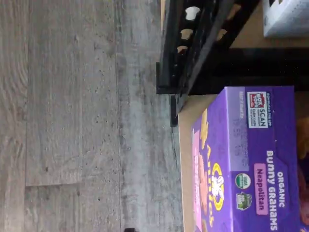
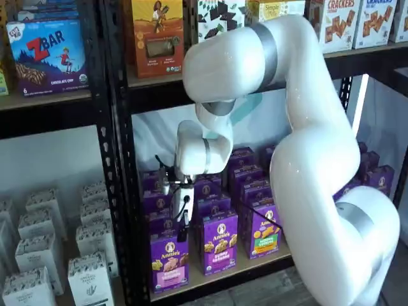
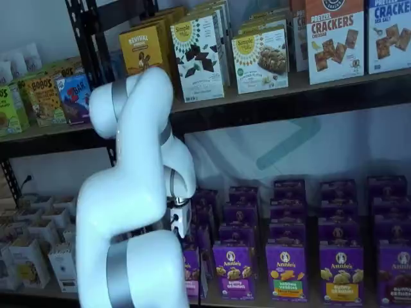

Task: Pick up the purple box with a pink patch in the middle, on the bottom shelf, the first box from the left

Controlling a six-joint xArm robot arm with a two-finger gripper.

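Purple cardboard marked the target: the purple box (image 2: 169,253) stood upright at the front of the leftmost row on the bottom shelf (image 2: 223,275), hard by the black rack post (image 2: 118,191), with a pink band low on its front and a like box with a pink-purple band (image 2: 219,243) just beside it. In the wrist view the purple box (image 1: 251,164) showed its top panel, printed "Bunny Grahams Neapolitan", sitting near the shelf's front edge above grey plank flooring (image 1: 72,121). I judged it a light, stiff carton with a smooth printed skin, somewhat slick, whose broad faces would dent under a hard squeeze; the sound hold looked to be across the narrow thickness near the top, front face to back face, since the neighbours left little room at the sides. The gripper (image 2: 183,231) hung just above and slightly behind the box's top in a shelf view, its black fingers seen as one dark shape with a cable beside them; no gap could be made out there, but I took the jaws to be standing wide, with nothing between them. In the other shelf view the white arm (image 3: 138,192) covered most of the target, leaving only a sliver of the purple box (image 3: 191,273), and the fingers were hidden. How much space lay between the target and the box behind it could not be told.
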